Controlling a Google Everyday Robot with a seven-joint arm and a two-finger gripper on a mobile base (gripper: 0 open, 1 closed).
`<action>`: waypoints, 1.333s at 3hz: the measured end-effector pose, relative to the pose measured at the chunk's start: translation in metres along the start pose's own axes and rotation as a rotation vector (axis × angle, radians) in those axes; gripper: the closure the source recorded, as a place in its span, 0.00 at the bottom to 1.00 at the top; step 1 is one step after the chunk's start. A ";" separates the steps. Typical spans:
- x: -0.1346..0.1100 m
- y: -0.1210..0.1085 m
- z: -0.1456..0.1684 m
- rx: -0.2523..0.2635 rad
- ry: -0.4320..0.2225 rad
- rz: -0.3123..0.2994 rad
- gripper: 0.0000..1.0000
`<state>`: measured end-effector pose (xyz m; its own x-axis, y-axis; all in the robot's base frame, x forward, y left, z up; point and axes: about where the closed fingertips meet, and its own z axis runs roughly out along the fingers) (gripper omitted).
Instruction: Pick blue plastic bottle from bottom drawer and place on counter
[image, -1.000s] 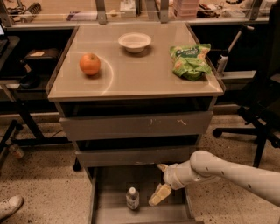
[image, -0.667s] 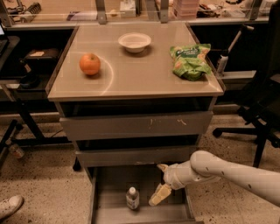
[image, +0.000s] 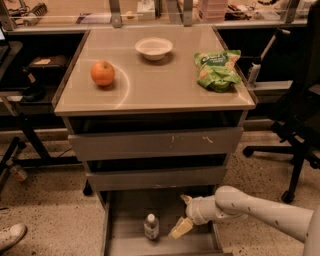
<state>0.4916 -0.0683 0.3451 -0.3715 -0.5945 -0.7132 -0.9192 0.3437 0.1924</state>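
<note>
- The blue plastic bottle (image: 151, 226) stands upright in the pulled-out bottom drawer (image: 120, 239), near its middle.
- Risk: the bottle looks light and narrow, so a finger brushing it on the way in would likely tip it or shove it toward the drawer's back. A lift too close to the middle drawer (image: 155, 178) could knock it loose.
- The gripper (image: 183, 215) hangs over the drawer just right of the bottle, spread wide, holding nothing and apparently not touching it.
- Farther up, the bench (image: 150, 95) carries an apple (image: 102, 73), a white bowl (image: 154, 48) and a green snack bag (image: 218, 69), with room between apple and bag.
</note>
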 end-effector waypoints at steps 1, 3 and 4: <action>0.018 -0.008 0.016 0.048 -0.024 0.016 0.00; 0.021 -0.006 0.026 0.046 -0.058 0.023 0.00; 0.011 -0.014 0.053 0.045 -0.138 -0.013 0.00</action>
<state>0.5075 -0.0410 0.2985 -0.3356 -0.4940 -0.8021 -0.9157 0.3710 0.1546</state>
